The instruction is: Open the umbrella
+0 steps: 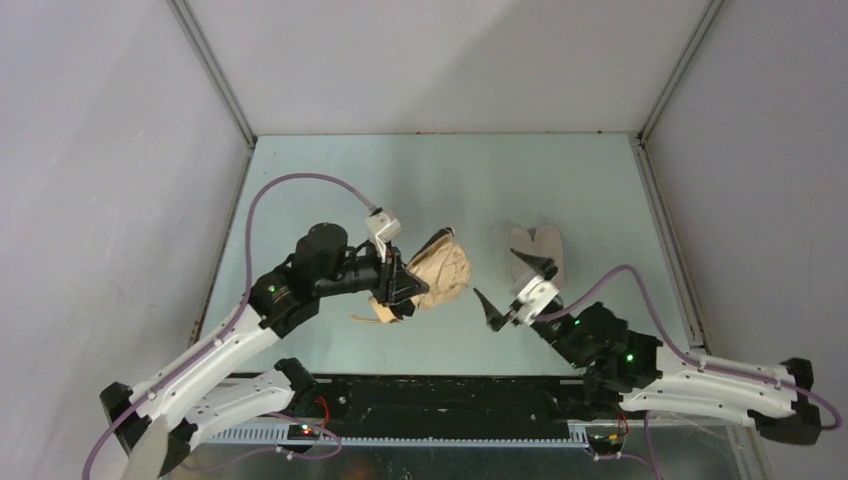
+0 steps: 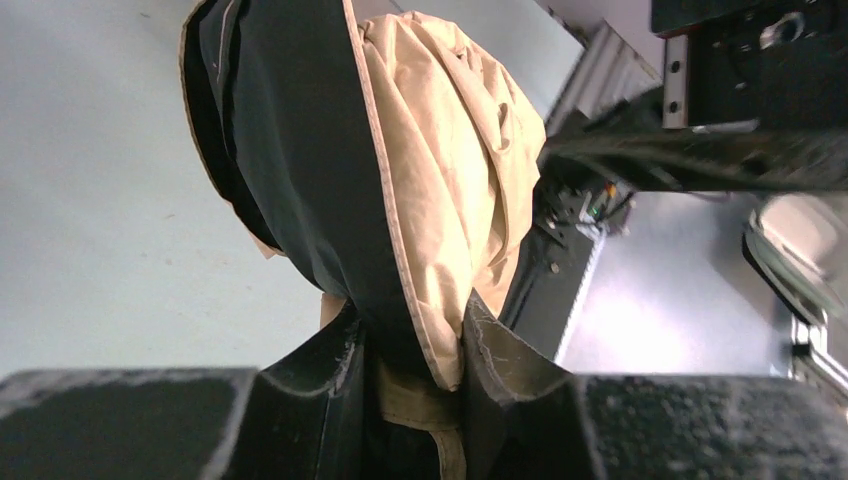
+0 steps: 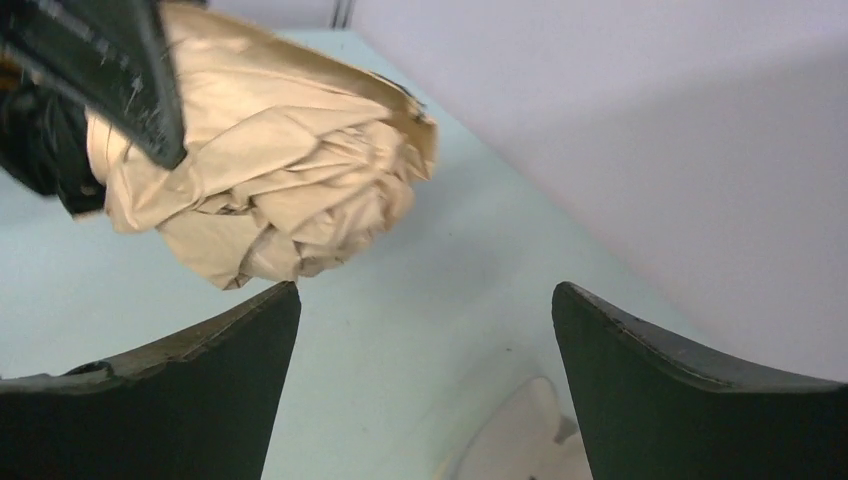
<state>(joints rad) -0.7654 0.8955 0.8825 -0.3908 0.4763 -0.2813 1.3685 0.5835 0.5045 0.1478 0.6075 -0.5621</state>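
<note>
left claw: my left gripper point(image 2: 415, 330) is closed down narrow on the umbrella point(image 2: 450, 170), pinching it at the gathered neck where the fabric bunches in, with a tan strap point(image 2: 418, 408) between the fingers.
why that grip: low on the bundle so the canopy end sticks out free toward my other arm. Looks like an anchor hold, not a pull.
right claw: my right gripper point(image 3: 425, 300) is spread wide with nothing in it, aimed at the canopy end.
gap: right fingers are near the fabric but not touching.
umbrella location: held by my left gripper point(image 1: 405, 285) at mid table point(image 1: 330, 180), left of centre. The umbrella point(image 1: 443, 268) is folded and crumpled; can't tell if it's lifted clear of the surface.
shaft/handle: hidden by my left claw and the fabric.
sleeve: pale flat sleeve point(image 1: 540, 245) lies on the table beyond my right gripper point(image 1: 505, 285), not in play.
progress guess: early, canopy not spread at all.
next guess: right claw takes the free end, then the two pull apart.
risk: grabbing only loose cloth, which would slip.
</note>
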